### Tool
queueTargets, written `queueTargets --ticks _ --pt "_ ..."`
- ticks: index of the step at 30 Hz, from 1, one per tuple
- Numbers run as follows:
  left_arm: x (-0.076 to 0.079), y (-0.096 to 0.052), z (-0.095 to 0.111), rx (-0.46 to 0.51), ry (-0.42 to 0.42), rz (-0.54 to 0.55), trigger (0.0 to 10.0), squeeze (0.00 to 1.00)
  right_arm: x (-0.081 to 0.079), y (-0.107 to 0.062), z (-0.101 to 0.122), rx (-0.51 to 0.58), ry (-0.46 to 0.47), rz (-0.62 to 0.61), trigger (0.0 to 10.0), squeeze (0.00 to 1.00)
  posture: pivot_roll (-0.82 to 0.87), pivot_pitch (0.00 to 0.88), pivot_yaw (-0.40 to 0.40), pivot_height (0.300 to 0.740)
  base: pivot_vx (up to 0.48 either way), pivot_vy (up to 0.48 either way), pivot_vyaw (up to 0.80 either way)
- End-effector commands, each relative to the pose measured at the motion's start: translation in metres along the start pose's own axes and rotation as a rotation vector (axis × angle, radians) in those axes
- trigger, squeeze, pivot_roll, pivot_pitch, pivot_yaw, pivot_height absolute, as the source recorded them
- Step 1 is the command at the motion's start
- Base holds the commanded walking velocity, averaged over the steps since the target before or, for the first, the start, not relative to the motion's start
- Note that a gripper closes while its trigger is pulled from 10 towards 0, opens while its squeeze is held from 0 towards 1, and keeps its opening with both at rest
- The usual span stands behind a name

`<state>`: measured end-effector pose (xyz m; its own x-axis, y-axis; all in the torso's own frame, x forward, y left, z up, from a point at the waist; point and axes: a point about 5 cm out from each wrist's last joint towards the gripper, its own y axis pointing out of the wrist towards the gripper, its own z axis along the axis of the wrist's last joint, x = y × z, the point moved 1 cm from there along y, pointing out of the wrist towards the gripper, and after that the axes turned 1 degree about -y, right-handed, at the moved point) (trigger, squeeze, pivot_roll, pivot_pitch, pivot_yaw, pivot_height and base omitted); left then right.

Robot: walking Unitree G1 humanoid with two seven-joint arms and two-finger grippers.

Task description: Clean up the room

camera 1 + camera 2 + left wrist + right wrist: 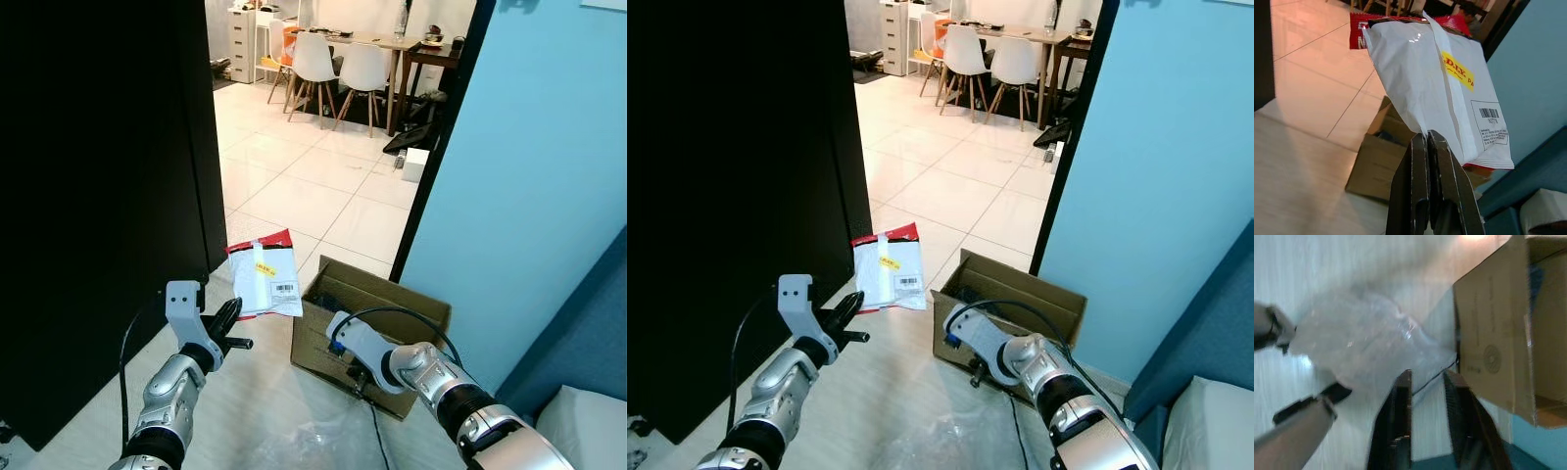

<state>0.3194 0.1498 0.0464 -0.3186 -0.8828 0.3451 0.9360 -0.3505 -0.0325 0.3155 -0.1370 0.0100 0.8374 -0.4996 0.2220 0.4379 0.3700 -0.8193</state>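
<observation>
The left gripper [231, 323] was raised above the pale floor [323, 186], its two black fingers [1426, 191] pressed together on the lower edge of a white and red plastic package [265, 279], which hung in the air beside a dark panel [98, 196]. Just to its right an open cardboard box [382, 304] stood by a blue wall [529, 176]. The right gripper [1427, 382] hovered beside the box, fingers apart, above a clear plastic bag [1361, 342] on the floor.

Head views are sharp and unevenly lit, with sheen on the far floor tiles [323, 166]. The right wrist view is smeared with blur; the white packet [1435, 93] carries small glare spots.
</observation>
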Motion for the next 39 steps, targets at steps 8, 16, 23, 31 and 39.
queueTargets --ticks 8,16,23,31,39 --pt "0.012 0.002 -0.003 0.000 -0.017 -0.082 10.0 0.00 0.005 0.002 -0.010 -0.025 0.094 -0.131 10.0 0.00 0.05 0.000 -0.074 0.719 0.112 0.000 0.00" --pt "0.016 0.004 -0.001 0.003 -0.023 -0.105 10.0 0.00 0.006 0.003 -0.011 0.058 0.341 -0.215 10.0 0.00 0.04 0.000 -0.070 0.719 0.370 0.000 -0.26" --pt "0.017 0.003 -0.003 -0.007 -0.024 -0.118 10.0 0.00 -0.006 0.007 -0.031 0.007 0.404 -0.222 10.0 0.00 0.04 0.000 -0.064 0.719 0.381 0.000 -0.72" --pt "0.023 -0.001 -0.016 -0.121 0.054 -0.197 10.0 0.00 -0.007 0.007 -0.034 -0.015 0.405 -0.244 10.0 0.00 0.04 0.000 -0.064 0.719 0.382 0.000 -0.17" --pt "0.016 -0.005 -0.030 -0.249 0.179 -0.159 10.0 0.00 -0.007 0.008 -0.035 -0.027 0.410 -0.253 10.0 0.00 0.04 0.000 -0.063 0.719 0.374 0.000 0.00"
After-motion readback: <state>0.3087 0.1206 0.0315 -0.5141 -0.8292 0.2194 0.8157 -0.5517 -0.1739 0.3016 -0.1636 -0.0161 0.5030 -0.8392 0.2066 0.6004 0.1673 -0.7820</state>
